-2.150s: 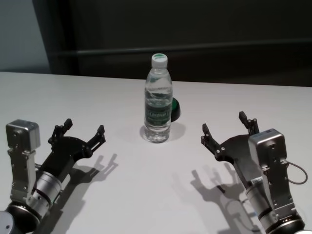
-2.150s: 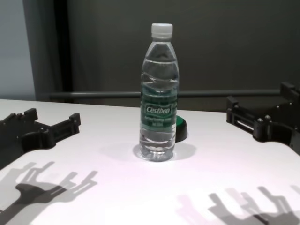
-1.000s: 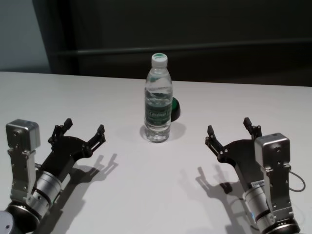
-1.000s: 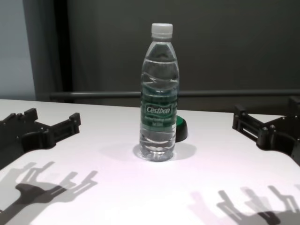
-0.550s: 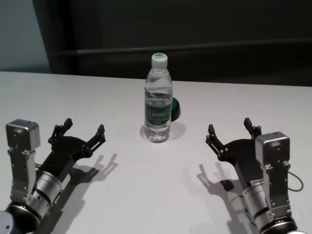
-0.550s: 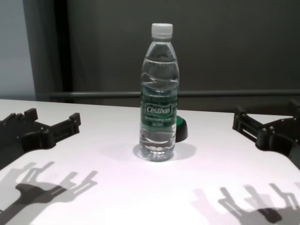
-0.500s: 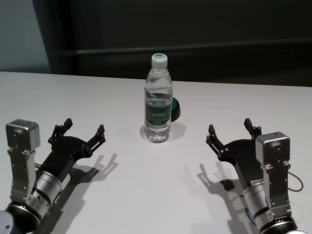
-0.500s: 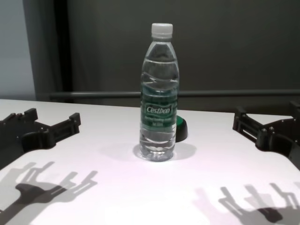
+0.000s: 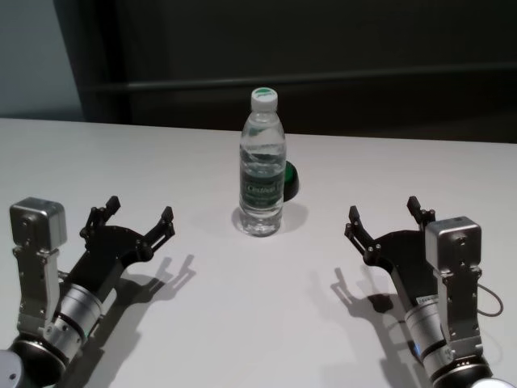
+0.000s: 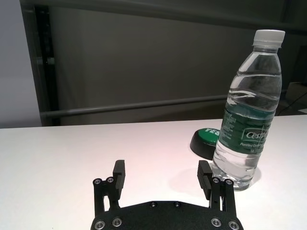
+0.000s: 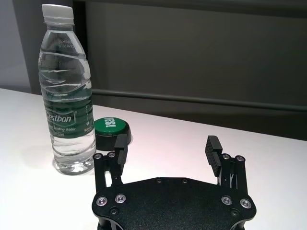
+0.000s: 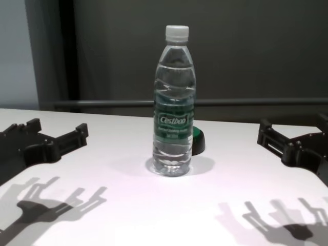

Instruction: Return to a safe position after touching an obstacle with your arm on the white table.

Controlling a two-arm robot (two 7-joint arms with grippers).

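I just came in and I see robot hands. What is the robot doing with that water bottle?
Right now nothing is holding the water bottle. It stands upright on the white table, with a small green-and-black object just behind it. The left tool and the right tool are both open and empty, one on each side of the bottle and apart from it, closer to the robot.

Bare lab bench: white table [image 9: 242, 323], dark wall [image 9: 339, 40].
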